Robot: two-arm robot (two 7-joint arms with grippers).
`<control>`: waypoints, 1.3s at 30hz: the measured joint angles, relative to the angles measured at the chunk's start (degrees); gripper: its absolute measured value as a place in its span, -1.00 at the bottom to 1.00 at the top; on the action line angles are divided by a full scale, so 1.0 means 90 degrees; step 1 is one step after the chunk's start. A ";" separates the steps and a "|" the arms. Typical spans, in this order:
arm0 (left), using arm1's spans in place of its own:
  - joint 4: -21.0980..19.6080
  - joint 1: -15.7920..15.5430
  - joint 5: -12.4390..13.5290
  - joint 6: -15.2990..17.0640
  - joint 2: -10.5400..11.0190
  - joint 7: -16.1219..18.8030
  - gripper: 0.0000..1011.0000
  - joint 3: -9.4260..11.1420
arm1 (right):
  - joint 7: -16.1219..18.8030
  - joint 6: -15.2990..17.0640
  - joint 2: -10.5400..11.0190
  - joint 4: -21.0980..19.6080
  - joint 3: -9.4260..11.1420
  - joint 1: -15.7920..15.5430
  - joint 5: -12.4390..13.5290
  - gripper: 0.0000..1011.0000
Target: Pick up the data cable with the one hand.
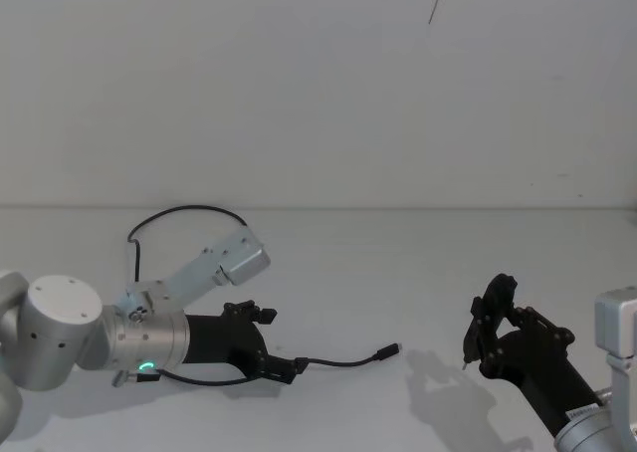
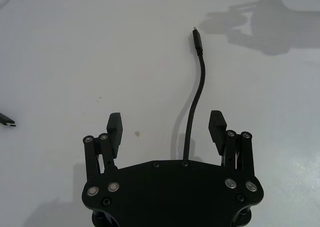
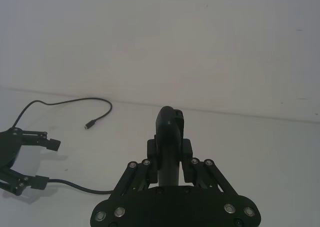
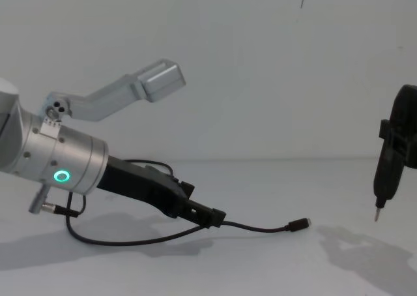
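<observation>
- The data cable (image 1: pixel 338 362) lies loose on the white desk (image 1: pixel 418 263), and as far as the views show no part of it is lifted.
- 1 plug (image 1: pixel 388 351) rests to the right of the left claw (image 2: pixel 166 123). From there the cord runs left between the claw's 2 fingers (image 2: pixel 114 124) and passes under the silver wrist with its green ring (image 4: pixel 62 176). It then loops away toward the far left of the desk.
- The other plug (image 2: pixel 6 120) lies on the desk apart from the claw.
- The left claw is released. Its fingers stand wide apart and low over the desk, straddling the cord, and neither pad touches it. The cord sits nearer one pad than the other.
- Judged from this, the approach and lining-up look done. The closing on the cord and the lift are not yet done.
- The right claw (image 3: pixel 170 148) hangs above the desk's near right, well apart from the cable. It is clenched on a black pen-shaped tool (image 4: pixel 391 156) whose metal tip points down.
- The desk carries no box, tray or bin that I can make out, so nothing here holds anything.
</observation>
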 joint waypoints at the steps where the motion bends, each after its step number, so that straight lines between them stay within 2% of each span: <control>1: 0.0020 -0.0005 0.0010 0.0000 -0.0015 0.0008 0.98 0.0006 | 0.0000 0.0000 0.0000 0.0000 0.0000 0.0000 0.0000 -0.48; 18: 0.0291 -0.0034 0.0126 0.0252 -0.0311 0.0239 0.98 0.0025 | 0.0000 0.0000 0.0000 0.0000 0.0000 0.0000 0.0000 -0.48; 21: 0.0308 -0.0027 0.0134 0.0291 -0.0335 0.0266 0.92 0.0019 | 0.0000 0.0000 0.0000 0.0000 0.0000 0.0000 0.0000 -0.48; 30: 0.0338 -0.0016 0.0149 0.0360 -0.0376 0.0314 0.51 0.0005 | 0.0000 0.0000 0.0000 0.0000 0.0000 0.0000 0.0000 -0.48; 31: 0.0341 -0.0016 0.0151 0.0369 -0.0383 0.0319 0.39 0.0004 | 0.0000 0.0000 0.0000 0.0000 0.0000 0.0000 0.0000 -0.48; 39: 0.0352 -0.0012 0.0157 0.0395 -0.0402 0.0341 -0.09 -0.0002 | 0.0000 0.0000 0.0000 0.0000 0.0000 0.0000 0.0000 -0.48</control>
